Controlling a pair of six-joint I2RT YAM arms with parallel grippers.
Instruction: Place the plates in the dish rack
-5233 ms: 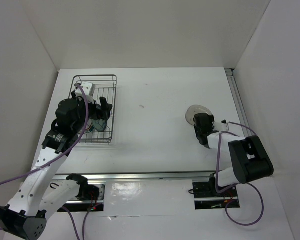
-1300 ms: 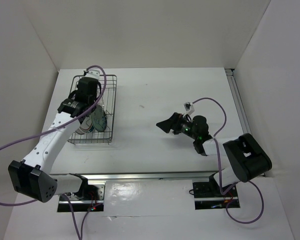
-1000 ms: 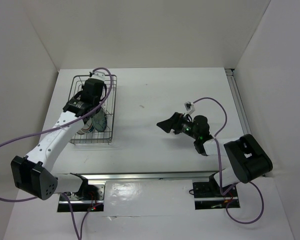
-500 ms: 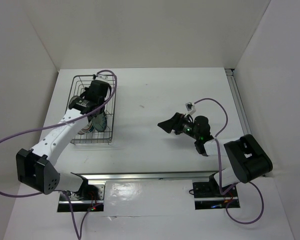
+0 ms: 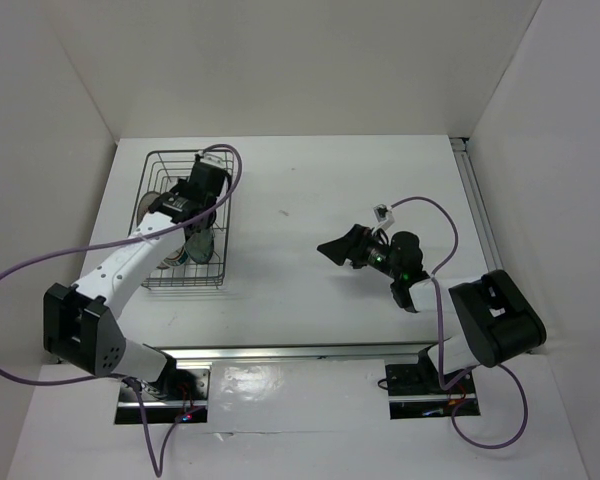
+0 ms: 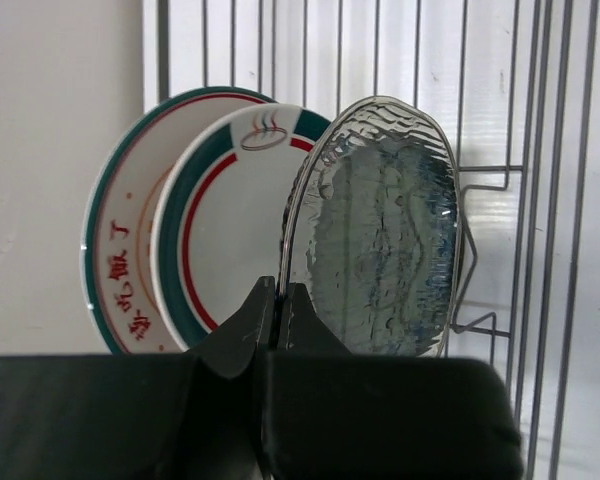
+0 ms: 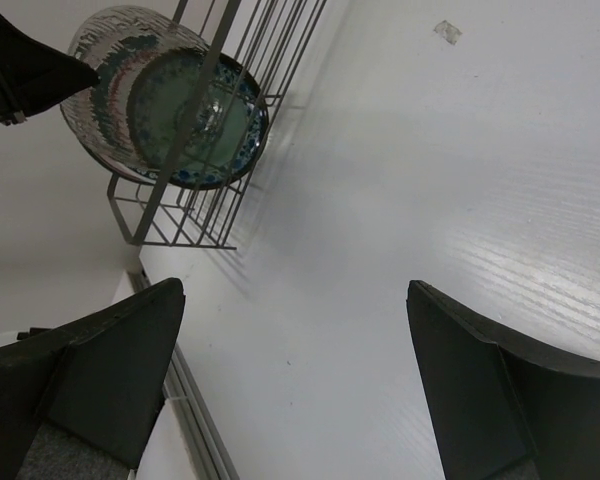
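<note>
The plates all stand on edge in the dark wire dish rack (image 5: 156, 160) at the left of the white table (image 5: 310, 200), none lying flat. In the left wrist view there are three side by side: a white plate with a green rim and red characters (image 6: 120, 270), a white plate with red and teal rings (image 6: 240, 230) overlapping it, and a clear rippled glass plate (image 6: 385, 230) nearest the wire dividers. The right wrist view shows a smaller teal patterned plate (image 7: 195, 115) on the glass one's far side.

The left gripper (image 6: 278, 300) is over the rack with its fingers pressed together, the tips lined up with the glass plate's left rim. Whether they nip that rim or merely sit in front of it I cannot tell from this angle. The right gripper (image 7: 292, 300) hovers above the bare table, well apart from the rack. Its fingers are spread wide and hold nothing.

The glass plate is probably stiff, brittle and slick, and light enough for one gripper. The safest hold would be a pinch across its thickness at the upper rim, where the ripples give some purchase. Standing on edge it could roll or tip against its neighbours, so any nudge should be slow, and a knock against the ceramic plates risks a chip.
</note>
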